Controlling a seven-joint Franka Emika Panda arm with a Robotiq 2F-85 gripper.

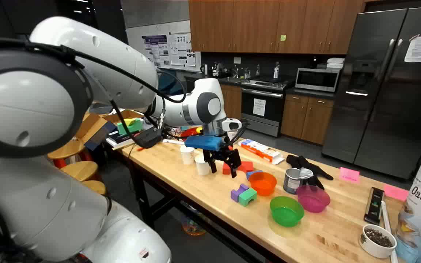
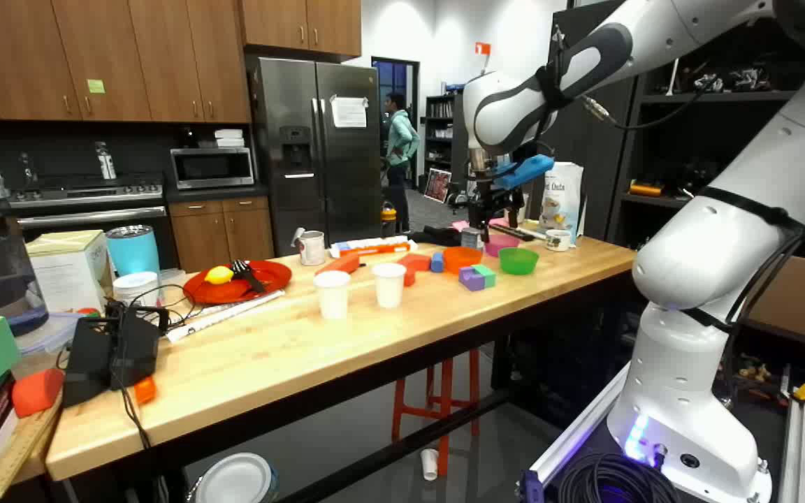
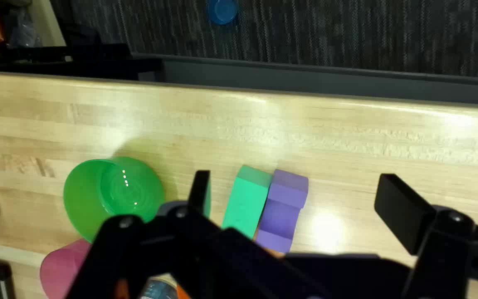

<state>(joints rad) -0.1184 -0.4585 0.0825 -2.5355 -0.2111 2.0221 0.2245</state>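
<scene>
Purple block (image 3: 281, 209) and green block (image 3: 246, 203) are lying side by side on the desk (image 1: 181, 175). In wrist view they're showing between the fingers (image 3: 401, 211), nearer the one at picture left, long axes running roughly crosswise to the finger-to-finger line. Fingers are hovering above the desk, spread wide, gripping nothing; they're well clear of it. Orange bowl (image 1: 263, 183) is sitting near the blocks, green bowl (image 1: 286, 212) and magenta bowl (image 1: 313, 199) farther along.

Both exterior views face the fridge (image 2: 322, 168) across the table's near long edge (image 2: 346, 353), the wrist view looking closely down there.
</scene>
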